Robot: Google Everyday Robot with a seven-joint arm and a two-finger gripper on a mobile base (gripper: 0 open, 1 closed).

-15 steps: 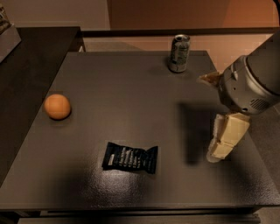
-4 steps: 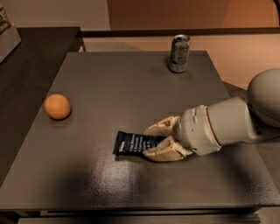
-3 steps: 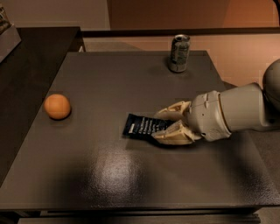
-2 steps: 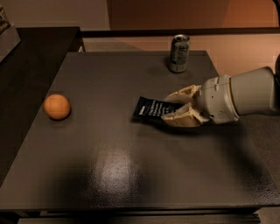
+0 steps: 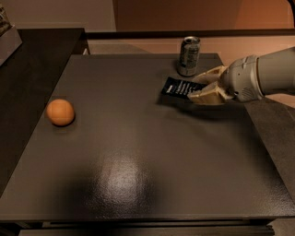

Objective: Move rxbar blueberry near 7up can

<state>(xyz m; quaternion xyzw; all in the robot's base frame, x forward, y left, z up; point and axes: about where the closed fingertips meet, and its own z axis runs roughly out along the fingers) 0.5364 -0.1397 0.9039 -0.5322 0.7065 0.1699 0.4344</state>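
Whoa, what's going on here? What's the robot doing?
The robot's gripper is pinching one end of a dark snack bar. The bar is at the back of the table, right in front of the soda can, which is where it's meant to go. An orange sits by itself far over on the left.

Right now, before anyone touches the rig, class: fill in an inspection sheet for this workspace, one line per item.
Surface: dark table, flat, one glare patch near the front.
Job's things: rxbar blueberry gripped just in front of the upright 7up can, apparently not touching it.
Clutter: one orange on the left, well away from both.
Grippers: end effector reaches in from the right, shut on the bar's right end.
Cables: nothing seen.
Surroundings: darker counter to the left; pale wall behind.
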